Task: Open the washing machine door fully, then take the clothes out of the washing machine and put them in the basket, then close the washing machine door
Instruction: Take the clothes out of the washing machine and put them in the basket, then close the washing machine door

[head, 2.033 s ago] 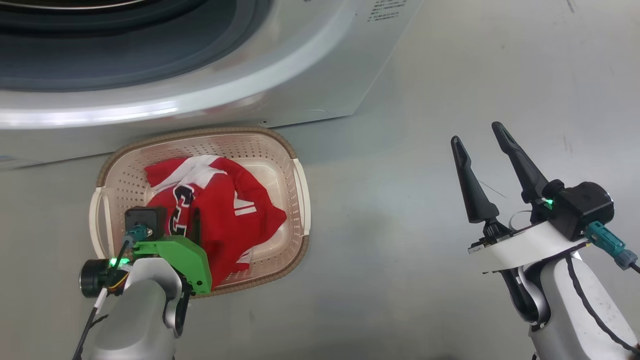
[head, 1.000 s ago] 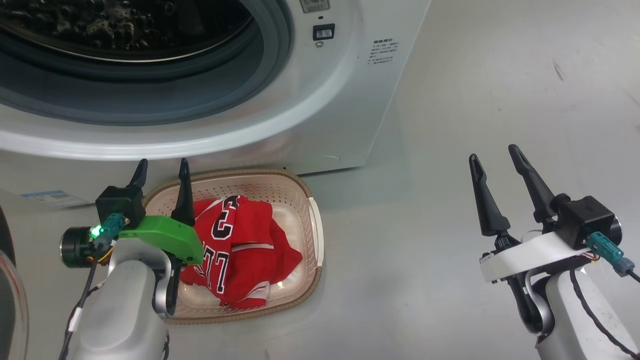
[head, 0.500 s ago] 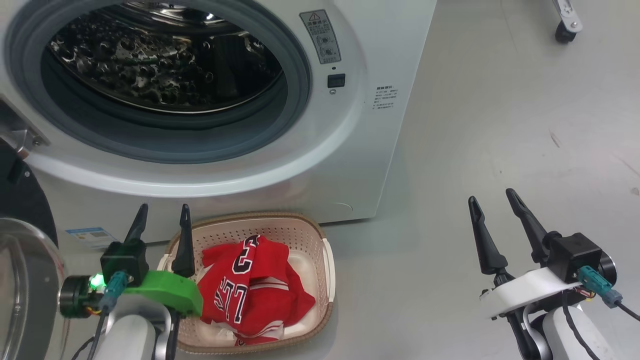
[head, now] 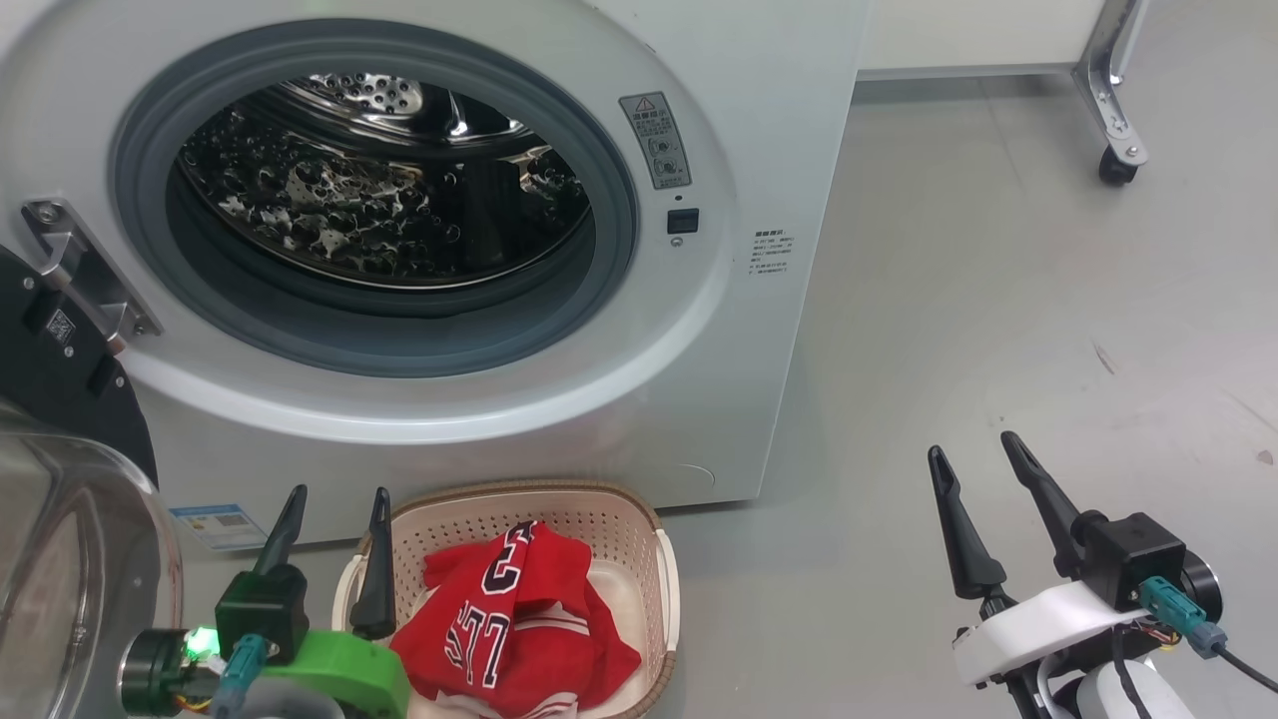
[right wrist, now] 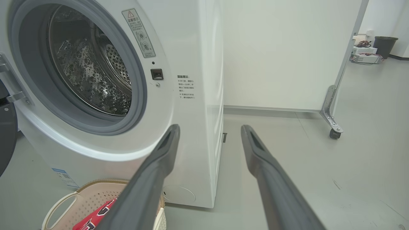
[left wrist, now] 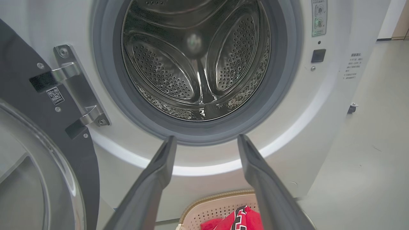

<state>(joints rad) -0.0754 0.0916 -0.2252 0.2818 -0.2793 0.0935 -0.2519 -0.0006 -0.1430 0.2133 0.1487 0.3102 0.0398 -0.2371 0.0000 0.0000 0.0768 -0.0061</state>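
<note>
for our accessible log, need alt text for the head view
The washing machine has its door swung open at left, drum looking empty. Red clothes lie in the basket below; left gripper and right gripper are open, empty.

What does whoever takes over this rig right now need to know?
Left claw: open, empty, beside the basket.
Right claw: open, empty, over the floor to the right.
Red clothes lie in the basket in front of the washing machine; the drum looks empty.
Done: unloading.
Left: close the washing machine door, swung open at left.
</note>
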